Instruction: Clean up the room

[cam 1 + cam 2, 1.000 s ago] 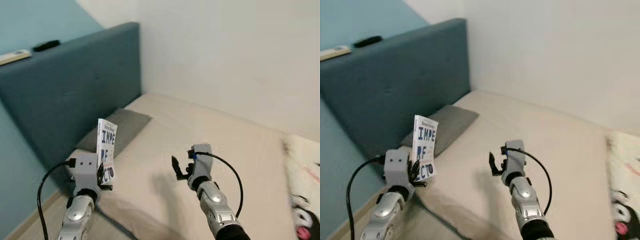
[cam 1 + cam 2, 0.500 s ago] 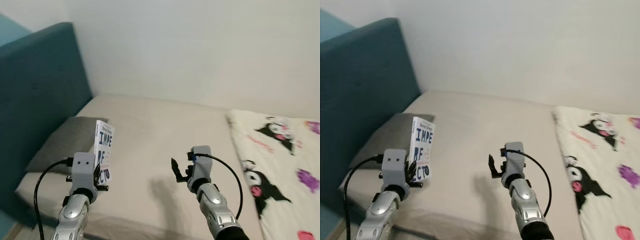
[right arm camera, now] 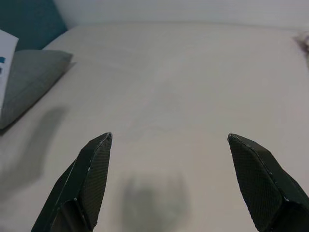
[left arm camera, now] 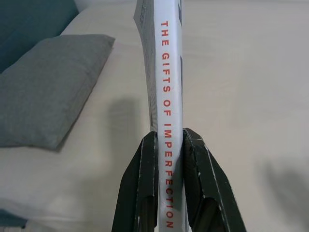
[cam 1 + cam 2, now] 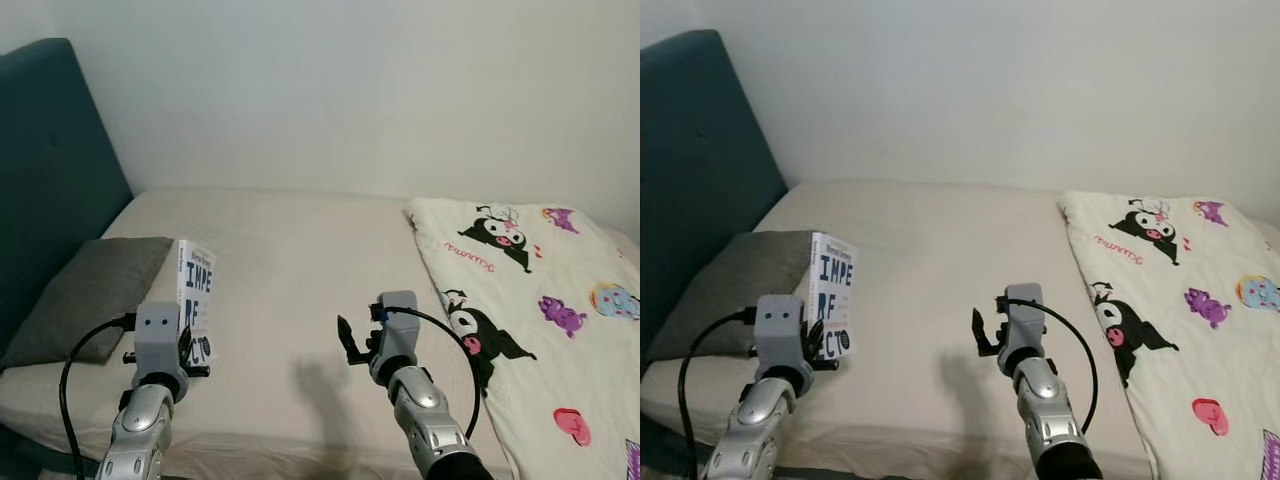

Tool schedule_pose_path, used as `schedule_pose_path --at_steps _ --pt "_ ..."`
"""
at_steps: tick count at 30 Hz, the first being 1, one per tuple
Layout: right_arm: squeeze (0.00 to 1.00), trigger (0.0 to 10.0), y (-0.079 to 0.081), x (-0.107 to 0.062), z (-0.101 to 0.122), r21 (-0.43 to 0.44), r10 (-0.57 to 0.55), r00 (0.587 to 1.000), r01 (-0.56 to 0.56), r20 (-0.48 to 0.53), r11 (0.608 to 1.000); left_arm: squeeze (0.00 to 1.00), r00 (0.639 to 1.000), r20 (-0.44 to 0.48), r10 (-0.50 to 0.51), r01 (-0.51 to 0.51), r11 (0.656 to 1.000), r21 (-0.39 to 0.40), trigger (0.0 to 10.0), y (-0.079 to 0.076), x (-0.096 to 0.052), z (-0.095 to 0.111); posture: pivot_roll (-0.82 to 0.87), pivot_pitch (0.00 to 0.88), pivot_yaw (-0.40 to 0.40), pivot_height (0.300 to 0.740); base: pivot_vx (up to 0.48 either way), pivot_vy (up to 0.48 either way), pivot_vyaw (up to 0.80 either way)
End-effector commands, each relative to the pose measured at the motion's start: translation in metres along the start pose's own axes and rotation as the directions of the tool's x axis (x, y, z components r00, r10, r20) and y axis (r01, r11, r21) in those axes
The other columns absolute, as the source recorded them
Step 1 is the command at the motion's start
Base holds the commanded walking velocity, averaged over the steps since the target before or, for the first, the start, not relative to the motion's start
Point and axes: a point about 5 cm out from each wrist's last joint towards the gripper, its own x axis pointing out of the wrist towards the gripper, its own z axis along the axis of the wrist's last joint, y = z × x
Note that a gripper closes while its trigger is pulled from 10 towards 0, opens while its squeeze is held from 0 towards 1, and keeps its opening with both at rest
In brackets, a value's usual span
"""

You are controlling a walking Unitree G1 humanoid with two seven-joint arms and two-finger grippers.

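Left wrist view: left pincer (image 4: 169, 193) clamps book (image 4: 164, 72) upright by its spine.
Right pincer (image 3: 169, 183) spread wide, empty, above bed (image 5: 290, 260); pillow (image 5: 90, 290) beside book.

A bedroom: bed (image 5: 300, 260), pillow (image 5: 90, 295), headboard (image 5: 50, 180).

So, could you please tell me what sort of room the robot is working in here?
Very likely a bedroom. A bed with a teal padded headboard stands against the wall, with a grey pillow at its head and a cartoon-print blanket spread over one side.
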Motion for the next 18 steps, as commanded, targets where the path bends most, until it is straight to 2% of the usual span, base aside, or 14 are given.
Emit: schedule_pose_path --at_steps 1,6,18 --pt "0.0 10.0 0.0 -0.001 -0.001 0.002 0.001 1.0 -0.001 -0.002 1.0 0.0 1.0 -0.001 -0.012 0.012 1.0 -0.005 10.0 -0.002 0.002 0.001 0.04 0.133 0.0 0.74 0.0 0.0 0.0" --pt "0.0 10.0 -0.001 -0.002 -0.002 -0.002 -0.001 1.0 0.001 -0.004 1.0 0.0 0.999 -0.023 -0.032 0.032 0.999 0.02 10.0 -0.008 0.004 -0.002 0.04 0.136 -0.001 0.74 0.0 0.0 0.0" --pt "0.0 10.0 -0.001 -0.003 -0.005 -0.002 -0.005 1.0 0.005 -0.022 1.0 0.0 0.999 -0.03 -0.044 0.044 0.999 0.017 10.0 -0.013 0.009 -0.001 0.04 0.133 0.001 0.74 0.0 0.0 -0.05"
